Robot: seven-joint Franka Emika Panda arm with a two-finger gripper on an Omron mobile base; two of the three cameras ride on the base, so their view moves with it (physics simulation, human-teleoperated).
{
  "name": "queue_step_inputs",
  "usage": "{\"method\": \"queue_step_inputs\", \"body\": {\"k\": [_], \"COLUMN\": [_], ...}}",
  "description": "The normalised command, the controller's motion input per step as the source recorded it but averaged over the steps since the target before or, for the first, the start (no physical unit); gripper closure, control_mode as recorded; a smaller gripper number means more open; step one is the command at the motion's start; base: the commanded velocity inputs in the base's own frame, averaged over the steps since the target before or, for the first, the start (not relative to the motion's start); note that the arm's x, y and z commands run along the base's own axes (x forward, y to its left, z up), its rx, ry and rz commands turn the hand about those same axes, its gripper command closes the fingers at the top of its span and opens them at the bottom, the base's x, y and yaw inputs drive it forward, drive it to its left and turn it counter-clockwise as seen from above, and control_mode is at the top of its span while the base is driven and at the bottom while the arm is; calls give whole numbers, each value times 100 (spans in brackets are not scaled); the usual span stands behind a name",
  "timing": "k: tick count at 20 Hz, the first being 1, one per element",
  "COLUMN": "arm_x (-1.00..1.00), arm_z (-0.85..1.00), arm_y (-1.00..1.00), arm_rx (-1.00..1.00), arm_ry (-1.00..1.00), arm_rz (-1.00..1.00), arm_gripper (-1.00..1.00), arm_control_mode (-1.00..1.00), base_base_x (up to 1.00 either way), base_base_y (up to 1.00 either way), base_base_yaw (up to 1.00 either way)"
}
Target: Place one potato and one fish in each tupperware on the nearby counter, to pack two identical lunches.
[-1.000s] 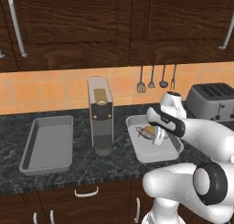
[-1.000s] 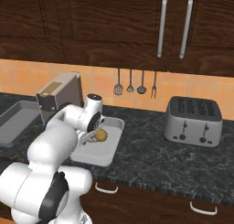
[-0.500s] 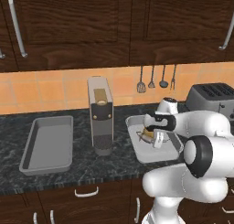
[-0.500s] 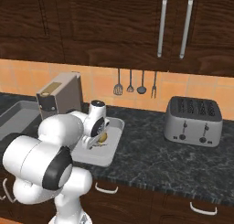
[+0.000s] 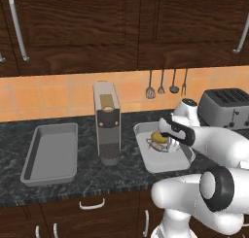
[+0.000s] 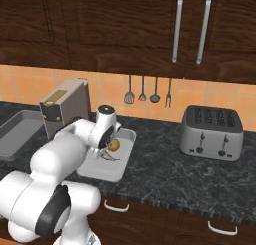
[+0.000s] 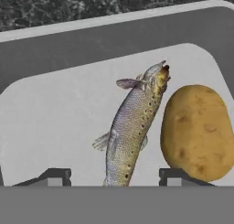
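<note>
A fish (image 7: 133, 126) and a potato (image 7: 196, 131) lie side by side on the floor of a grey tray (image 5: 160, 160) on the dark counter (image 6: 165, 174), beside a coffee machine (image 5: 108, 121). The gripper (image 7: 116, 176) hangs just above them, its jaws apart and holding nothing. A second tray (image 5: 51, 153) sits well apart to the left.

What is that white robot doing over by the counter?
It is packing lunches into two grey trays. Its gripper hangs low over the right tray, where one fish and one potato already lie side by side. The fingers stand apart on either side of the fish's tail and look open, so nothing seems held. The left tray, past the coffee machine, has no food in it yet.
</note>
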Motion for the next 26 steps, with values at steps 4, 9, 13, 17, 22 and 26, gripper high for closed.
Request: {"method": "queue_step_inputs", "body": {"k": [4,9,13,17,22,26], "arm_x": [-83,-100,-88,-51,-34,-56], "arm_z": [42,55,95,66,18,3], "arm_y": [-1,0,0,17,34,4], "arm_rx": [0,0,12,21,20,35], "arm_ry": [-20,-26,-15,-1,-2,-6], "arm_rz": [0,-6,-35,-59,-51,-57], "arm_gripper": [-100,-100,-100,-100,-100,-100], "arm_control_mode": [-100,-100,-100,-100,-100,-100], "base_base_x": [0,0,0,0,0,0], "base_base_y": [0,0,0,0,0,0], "base_base_yaw": [0,0,0,0,0,0]}}
